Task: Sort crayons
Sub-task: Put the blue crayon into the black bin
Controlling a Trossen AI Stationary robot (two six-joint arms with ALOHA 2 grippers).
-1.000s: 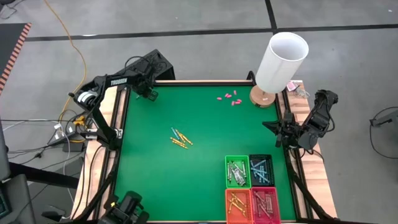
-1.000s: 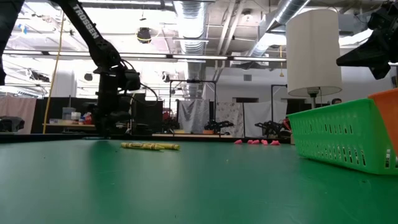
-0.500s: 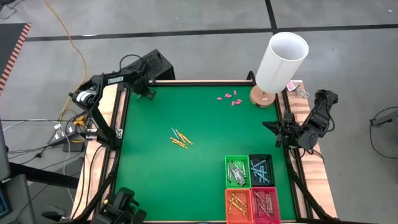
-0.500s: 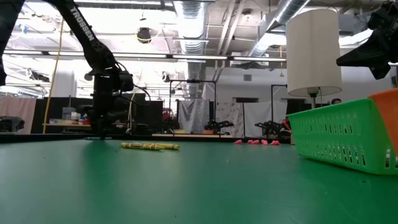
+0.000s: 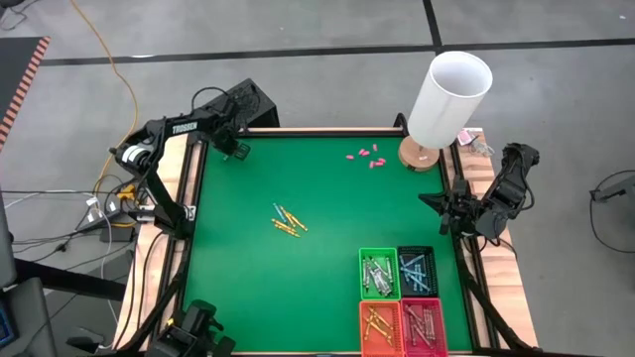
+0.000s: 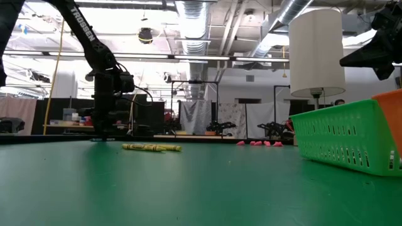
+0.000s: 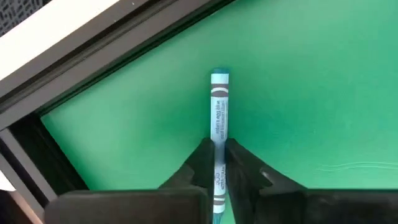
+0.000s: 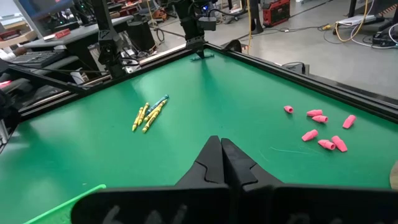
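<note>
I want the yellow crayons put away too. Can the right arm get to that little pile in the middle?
Probably yes. The right gripper waits shut at the table's edge, and bare green table lies between it and the yellow crayons.

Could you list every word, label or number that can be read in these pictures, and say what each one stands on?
"TROSSEN": white letters on the left arm, readable in the high view; only partly legible in the low view.
Print on the wrapper of the light blue crayon held in the left gripper: only partly legible, with the word "blue" readable.
Nothing else legible.
</note>
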